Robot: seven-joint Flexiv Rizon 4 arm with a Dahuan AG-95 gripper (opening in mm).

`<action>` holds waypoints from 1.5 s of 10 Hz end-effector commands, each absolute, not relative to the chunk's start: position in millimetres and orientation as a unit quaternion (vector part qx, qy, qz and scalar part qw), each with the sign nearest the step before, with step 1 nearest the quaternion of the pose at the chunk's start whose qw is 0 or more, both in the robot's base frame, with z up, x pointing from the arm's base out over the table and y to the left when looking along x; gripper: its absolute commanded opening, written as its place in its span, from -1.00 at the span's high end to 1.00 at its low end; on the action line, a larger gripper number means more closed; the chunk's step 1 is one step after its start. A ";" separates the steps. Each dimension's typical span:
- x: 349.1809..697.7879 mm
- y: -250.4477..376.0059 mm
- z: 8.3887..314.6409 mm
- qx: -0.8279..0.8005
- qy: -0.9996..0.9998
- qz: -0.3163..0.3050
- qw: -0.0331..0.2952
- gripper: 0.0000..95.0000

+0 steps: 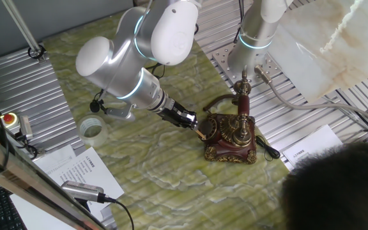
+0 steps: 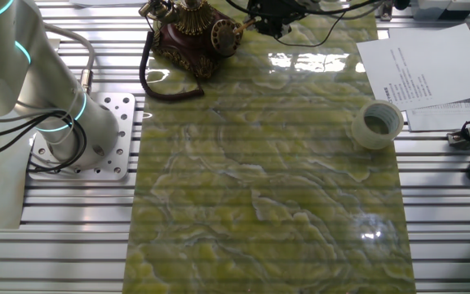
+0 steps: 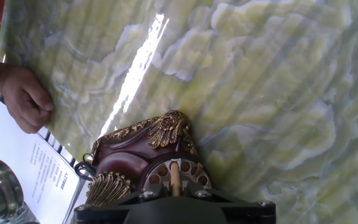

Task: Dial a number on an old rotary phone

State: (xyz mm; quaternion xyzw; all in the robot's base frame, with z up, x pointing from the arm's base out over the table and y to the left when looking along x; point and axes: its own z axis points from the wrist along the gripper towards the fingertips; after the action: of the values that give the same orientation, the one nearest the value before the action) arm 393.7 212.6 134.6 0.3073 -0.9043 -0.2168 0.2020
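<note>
Rotary phone [image 1: 230, 134] dial meets the gripper [image 1: 190, 124] stick tip.

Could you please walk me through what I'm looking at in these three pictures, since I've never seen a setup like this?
It is one robot arm at a table covered by a green marbled mat. Two pictures come from fixed cameras on different sides; the third comes from a camera on the arm's hand, looking along its fingers. The gripper is at the dial of the old rotary phone, and a thin stick reaches into the dial. The fingers grip it. Also there: a clear tape roll, printed papers, and a person's hand at the mat's edge.
</note>
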 end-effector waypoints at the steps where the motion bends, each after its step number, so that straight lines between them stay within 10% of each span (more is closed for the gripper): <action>1: 394.0 211.6 133.8 0.308 -0.904 -0.216 0.202 1.00; 15: 396.2 204.3 128.5 0.313 -0.905 -0.208 0.202 1.00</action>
State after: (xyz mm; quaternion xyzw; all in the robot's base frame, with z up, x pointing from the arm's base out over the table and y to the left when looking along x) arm 396.5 204.1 128.1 0.3124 -0.9048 -0.2075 0.2017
